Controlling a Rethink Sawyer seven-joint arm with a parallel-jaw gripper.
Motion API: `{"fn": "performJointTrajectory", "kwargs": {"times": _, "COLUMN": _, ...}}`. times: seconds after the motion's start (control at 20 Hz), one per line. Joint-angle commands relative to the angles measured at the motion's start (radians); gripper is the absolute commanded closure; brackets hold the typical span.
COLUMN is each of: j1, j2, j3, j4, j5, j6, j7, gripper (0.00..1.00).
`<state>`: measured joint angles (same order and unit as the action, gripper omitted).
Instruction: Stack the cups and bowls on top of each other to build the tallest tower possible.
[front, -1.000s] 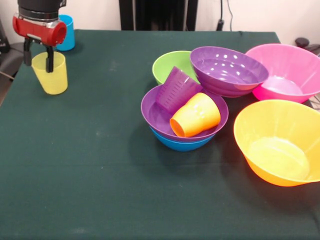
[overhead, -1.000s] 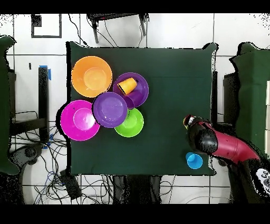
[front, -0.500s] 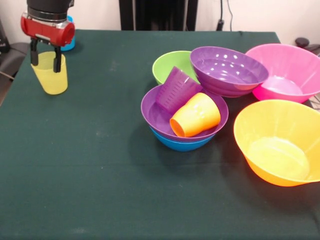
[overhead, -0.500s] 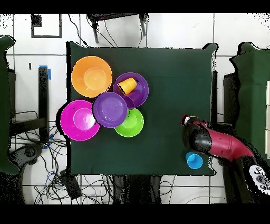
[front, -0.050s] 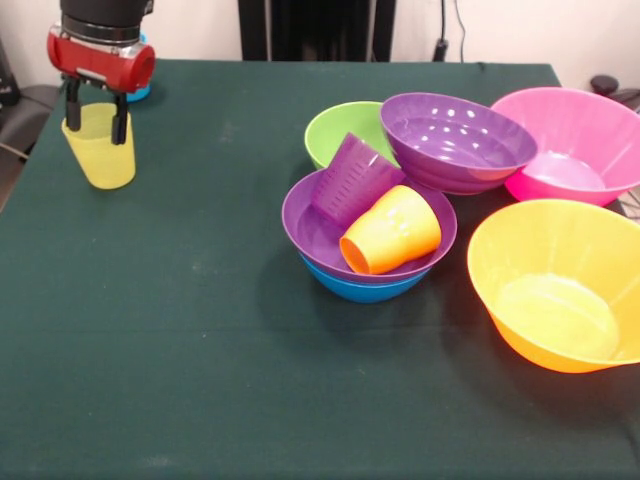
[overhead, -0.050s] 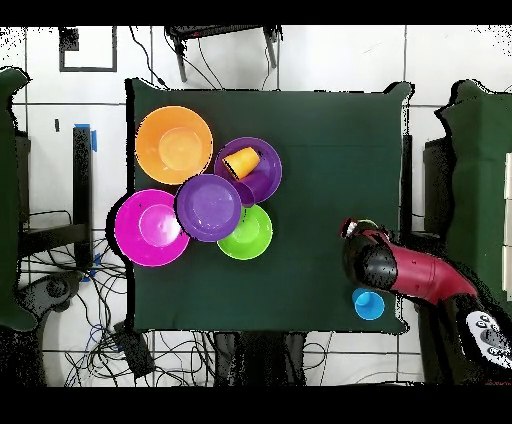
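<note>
gripper (front, -0.050s: 95, 112): far left of the table, pointing down, two black fingers open at the rim of the yellow cup.
yellow cup (front, -0.050s: 100, 152): upright, mouth up, not held, the open fingers at its rim; its base is on the cloth.
blue cup (overhead, -0.050s: 369, 304): just behind the red gripper body in the front view, mostly hidden there; in the overhead view upright and near the table edge beside the arm (overhead, -0.050s: 420, 277).
tower (front, -0.050s: 368, 245): middle of the table, blue bowl (front, -0.050s: 365, 288) lowest, a purple bowl (front, -0.050s: 312, 232) nested in it.
purple cup (front, -0.050s: 354, 180): tilted, leaning inside the nested purple bowl on its far left side.
orange cup (front, -0.050s: 392, 231): on its side in the same bowl, mouth toward the near left, touching the purple cup.
green bowl (front, -0.050s: 340, 130): just behind the tower, upright, partly covered on its right.
second purple bowl (front, -0.050s: 455, 140): tilted, resting on the green bowl's right rim and against the pink bowl.
pink bowl (front, -0.050s: 572, 143): far right, upright.
orange bowl (front, -0.050s: 555, 285): near right, upright, well apart from the gripper.
table (front, -0.050s: 200, 350): dark green cloth.
</note>
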<state>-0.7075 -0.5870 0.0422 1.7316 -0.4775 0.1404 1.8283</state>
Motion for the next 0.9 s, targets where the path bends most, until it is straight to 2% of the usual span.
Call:
{"fn": "performJointTrajectory", "kwargs": {"times": 0.05, "j1": 0.053, "j2": 0.004, "j3": 0.014, "j4": -0.019, "j5": -0.017, "j6": -0.006, "j7": 0.081, "gripper": 0.00}}
{"fn": "performJointTrajectory", "kwargs": {"times": 0.45, "j1": 0.052, "j2": 0.046, "j3": 0.003, "j4": -0.018, "j5": -0.015, "j6": -0.077, "j7": 0.102, "gripper": 0.00}}
{"fn": "performJointTrajectory", "kwargs": {"times": 0.65, "j1": 0.084, "j2": 0.067, "j3": -0.038, "j4": -0.032, "j5": -0.023, "j6": -0.102, "j7": 0.107, "gripper": 0.00}}
{"fn": "performJointTrajectory", "kwargs": {"times": 0.9, "j1": 0.104, "j2": 0.060, "j3": -0.052, "j4": -0.020, "j5": 0.019, "j6": -0.101, "j7": 0.135, "gripper": 0.00}}
